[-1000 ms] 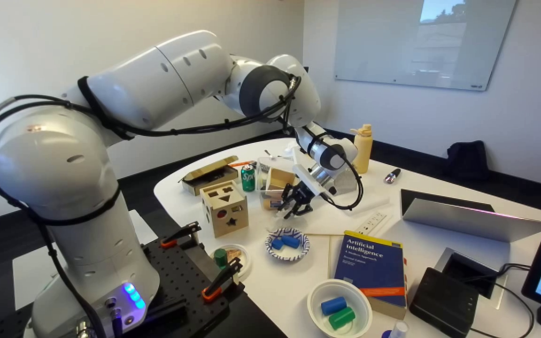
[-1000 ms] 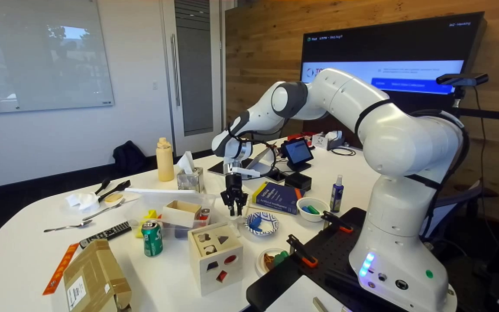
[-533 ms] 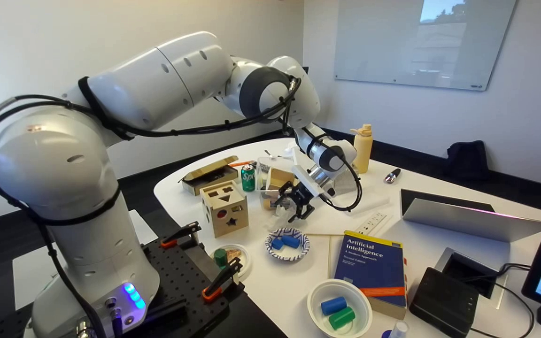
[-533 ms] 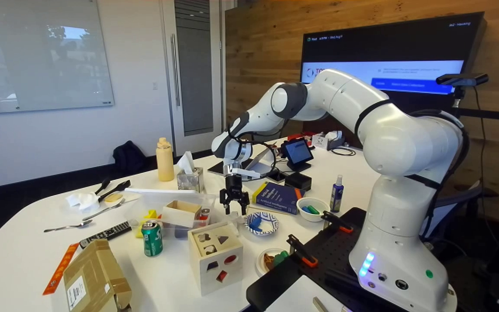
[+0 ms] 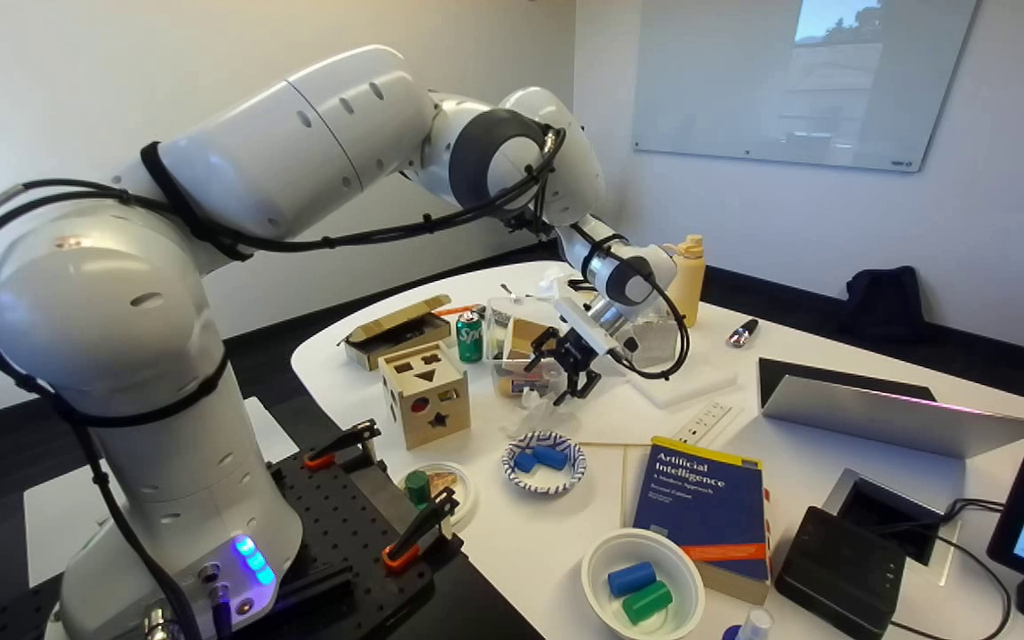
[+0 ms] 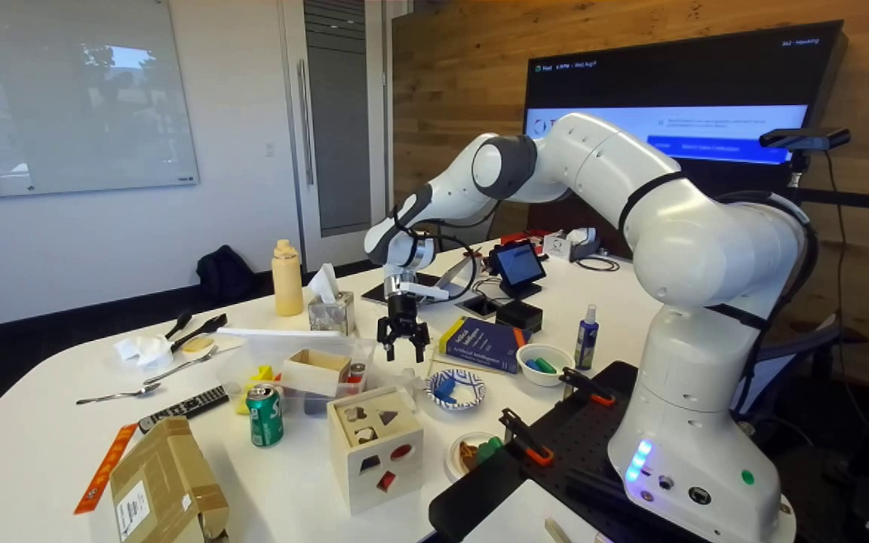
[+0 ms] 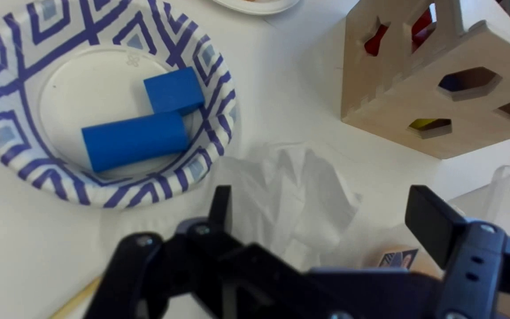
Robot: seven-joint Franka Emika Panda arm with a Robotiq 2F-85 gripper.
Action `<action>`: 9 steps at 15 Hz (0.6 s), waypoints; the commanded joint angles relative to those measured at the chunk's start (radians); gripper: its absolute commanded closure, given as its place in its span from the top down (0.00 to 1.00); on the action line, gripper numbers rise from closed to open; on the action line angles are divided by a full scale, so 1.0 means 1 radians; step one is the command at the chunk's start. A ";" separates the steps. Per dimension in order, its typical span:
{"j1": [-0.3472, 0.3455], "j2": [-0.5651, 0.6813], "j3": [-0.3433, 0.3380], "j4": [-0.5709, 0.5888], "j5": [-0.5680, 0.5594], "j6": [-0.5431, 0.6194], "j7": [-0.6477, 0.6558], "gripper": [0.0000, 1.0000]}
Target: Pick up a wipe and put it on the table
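The wipe (image 7: 290,190), a crumpled white sheet, rests on the white table (image 7: 20,248) beside the patterned bowl. In both exterior views the wipe (image 5: 548,413) shows as a pale, partly see-through heap, small in an exterior view (image 6: 406,381). Above it hangs my gripper (image 7: 319,190), its black fingers spread wide with nothing held between them. Seen from outside, the gripper (image 5: 546,383) is clear of the wipe, with a gap below the fingertips. Part of the wipe is hidden behind a finger in the wrist view.
A bowl (image 7: 7,133) with two blue blocks touches or nearly touches the wipe. Close by stand a wooden shape box (image 6: 374,452), a clear plastic bin (image 6: 253,354) and a tissue box (image 6: 331,311). A book (image 5: 699,498) and a green can (image 6: 265,415) also stand on the table.
The fingers have spread from partly apart to wide. My gripper has since risen and drawn back a little, while the wipe has stayed on the table.
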 commanded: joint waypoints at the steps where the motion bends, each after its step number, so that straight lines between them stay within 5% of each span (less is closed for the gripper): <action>1: 0.049 -0.129 -0.018 -0.090 -0.021 0.016 0.020 1.00; 9: 0.108 -0.273 -0.045 -0.184 -0.069 0.061 0.046 1.00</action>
